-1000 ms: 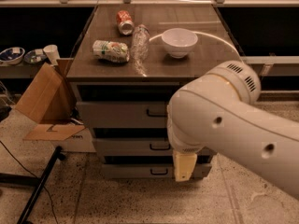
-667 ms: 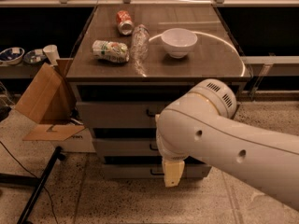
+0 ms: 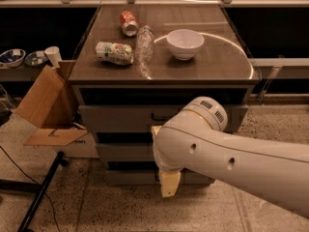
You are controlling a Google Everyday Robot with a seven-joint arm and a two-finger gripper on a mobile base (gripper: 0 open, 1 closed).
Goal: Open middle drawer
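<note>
Hand (image 3: 169,182) low before middle drawer (image 3: 120,152); white bowl (image 3: 185,43) upright on cabinet (image 3: 217,66).

No text, number or sign legible anywhere. Green-and-white drink can (image 3: 114,52) lying on its side on the dark cabinet top (image 3: 217,64): printed label, lettering too blurred to read. Red-and-white drink can (image 3: 128,23) behind it, also on its side: print shows, brand not made out. Clear plastic bottle (image 3: 144,43) beside both: nothing readable. Brown cardboard box (image 3: 41,98) left of the cabinet: no readable marking. Cream-coloured gripper (image 3: 170,182) low before the grey drawer fronts (image 3: 116,117), under the white arm (image 3: 231,158): no lettering made out.
</note>
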